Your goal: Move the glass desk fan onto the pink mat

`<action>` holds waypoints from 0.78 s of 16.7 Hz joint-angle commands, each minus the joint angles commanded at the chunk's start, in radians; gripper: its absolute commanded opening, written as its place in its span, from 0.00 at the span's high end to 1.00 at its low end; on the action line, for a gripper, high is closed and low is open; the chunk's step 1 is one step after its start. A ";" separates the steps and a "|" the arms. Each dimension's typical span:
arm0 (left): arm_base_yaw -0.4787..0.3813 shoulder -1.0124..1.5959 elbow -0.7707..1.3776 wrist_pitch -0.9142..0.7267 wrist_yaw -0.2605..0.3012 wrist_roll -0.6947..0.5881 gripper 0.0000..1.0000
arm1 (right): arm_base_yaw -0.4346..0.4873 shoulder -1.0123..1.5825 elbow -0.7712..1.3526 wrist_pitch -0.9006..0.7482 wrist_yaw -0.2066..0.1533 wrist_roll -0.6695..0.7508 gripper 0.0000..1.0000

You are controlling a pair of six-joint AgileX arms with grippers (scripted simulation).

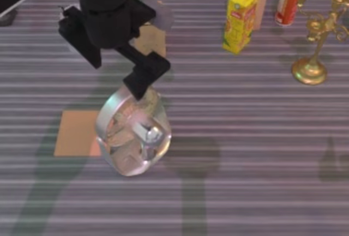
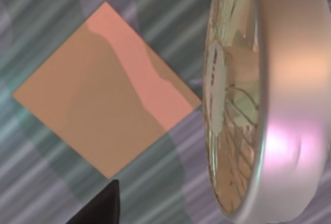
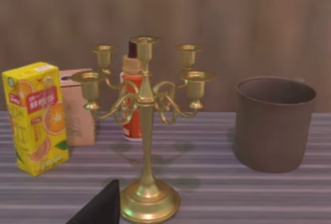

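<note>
One left pincer (image 1: 143, 86) atop glass desk fan (image 1: 133, 135) | fan overlaps pink mat (image 1: 76, 133)

Glossy glass desk fan (image 1: 133, 135), matt pink mat (image 1: 76, 133), shiny brass candelabra (image 3: 146, 131)

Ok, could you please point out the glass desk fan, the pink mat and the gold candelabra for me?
glass desk fan (image 1: 133, 138): top view, on its round cage.
pink mat (image 2: 103, 89): left wrist view, on the middle of its flat face.
gold candelabra (image 3: 146, 125): right wrist view, on its central stem.
</note>
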 joint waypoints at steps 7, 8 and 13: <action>-0.003 -0.008 -0.169 0.159 0.000 0.003 0.00 | 0.000 0.000 0.000 0.000 0.000 0.000 0.00; -0.003 -0.008 -0.193 0.183 0.000 0.003 0.00 | 0.000 0.000 0.000 0.000 0.000 0.000 0.00; -0.003 -0.009 -0.210 0.201 0.000 0.003 0.00 | 0.000 0.000 0.000 0.000 0.000 0.000 0.00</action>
